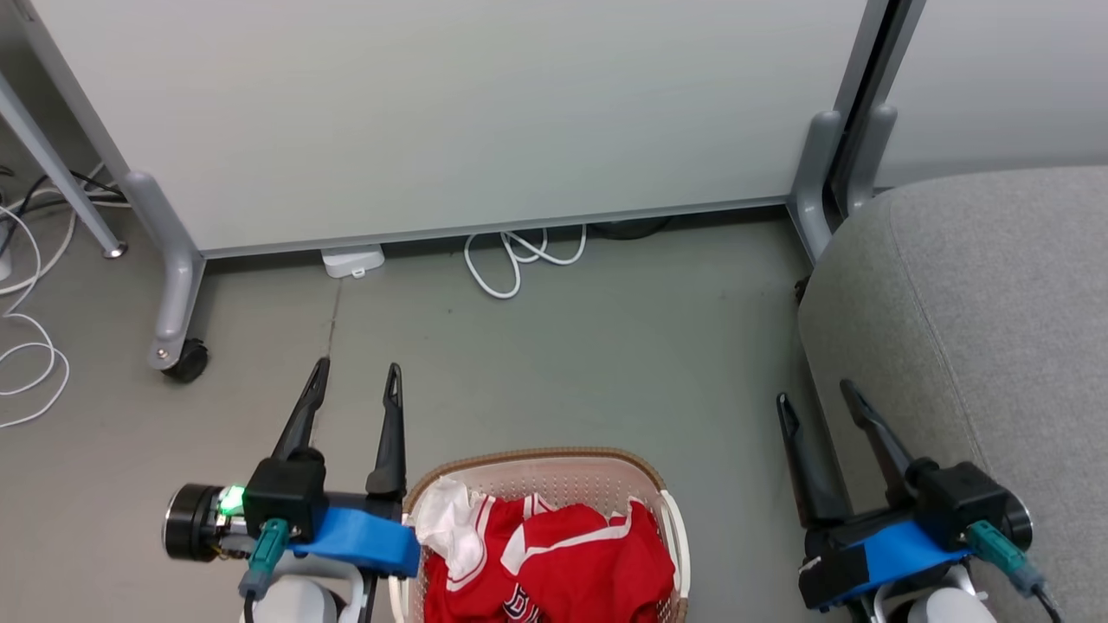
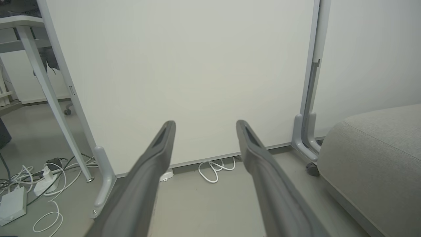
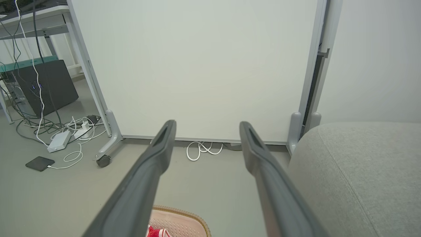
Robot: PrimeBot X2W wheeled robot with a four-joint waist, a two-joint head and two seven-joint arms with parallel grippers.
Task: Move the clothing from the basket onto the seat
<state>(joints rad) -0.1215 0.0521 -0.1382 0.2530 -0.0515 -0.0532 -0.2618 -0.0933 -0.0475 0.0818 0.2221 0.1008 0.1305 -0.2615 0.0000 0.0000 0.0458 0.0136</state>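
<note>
Hovering, my left pincer [image 1: 357, 368] and right pincer [image 1: 814, 394] apart, empty; bottom-centre clothing [image 1: 554, 554] may snag on basket [image 1: 537, 452], dragging it.

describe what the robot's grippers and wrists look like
The left gripper and right gripper each have two long, tapered dark grey fingers on a black block, with a blue bracket and a teal cable plug. A green light glows on the left wrist.

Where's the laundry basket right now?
In the head view the basket sits on the floor at bottom centre, just right of the left gripper, with the grey seat farther to its right.
</note>
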